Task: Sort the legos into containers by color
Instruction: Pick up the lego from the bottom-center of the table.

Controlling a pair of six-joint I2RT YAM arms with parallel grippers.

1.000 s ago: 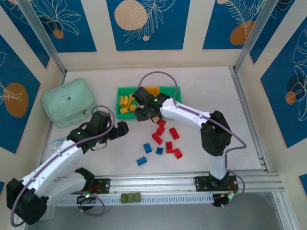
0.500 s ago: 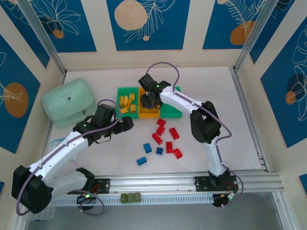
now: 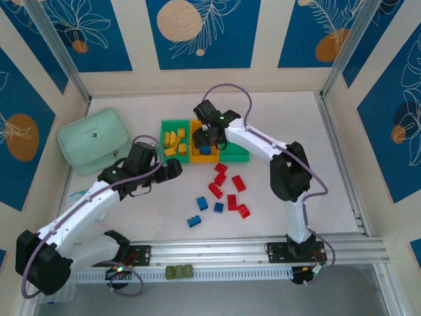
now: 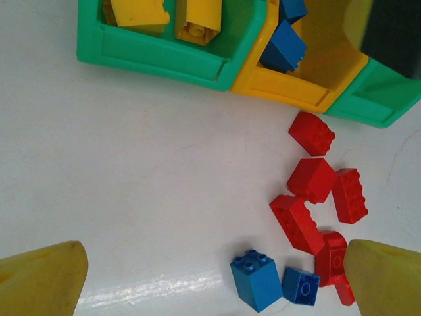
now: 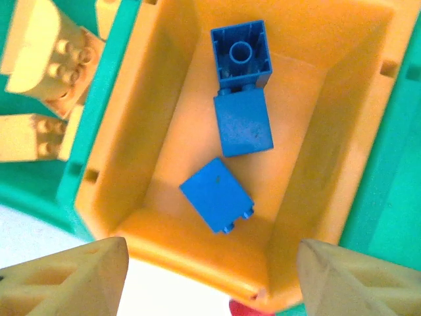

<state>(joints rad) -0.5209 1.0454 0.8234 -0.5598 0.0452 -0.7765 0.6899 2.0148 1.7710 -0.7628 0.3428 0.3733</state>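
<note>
The right gripper (image 5: 210, 280) is held over the orange bin (image 5: 164, 99), its fingers parted and nothing gripped; three blue bricks (image 5: 243, 122) are seen lying inside; the left gripper (image 4: 214, 283) is spread wide and empty above the table (image 4: 131, 184), where red bricks (image 4: 312, 178) and loose blue bricks (image 4: 256, 280) are scattered; yellow bricks (image 3: 174, 141) are gathered in the left green bin (image 4: 158, 56).

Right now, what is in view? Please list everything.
yellow bricks: several, yellow-orange, in the left green bin
blue bricks: three, blue, in the orange bin
loose blue bricks: three, blue, on the table
red bricks: six, red, on the table
right green bin: one, green, right of the orange one
box: one, pale mint, table's far left
olive blocks: three, olive-green, near rail
left gripper: one, yellow fingers, open over the table
right gripper: one, yellow fingers, open over the orange bin
</note>
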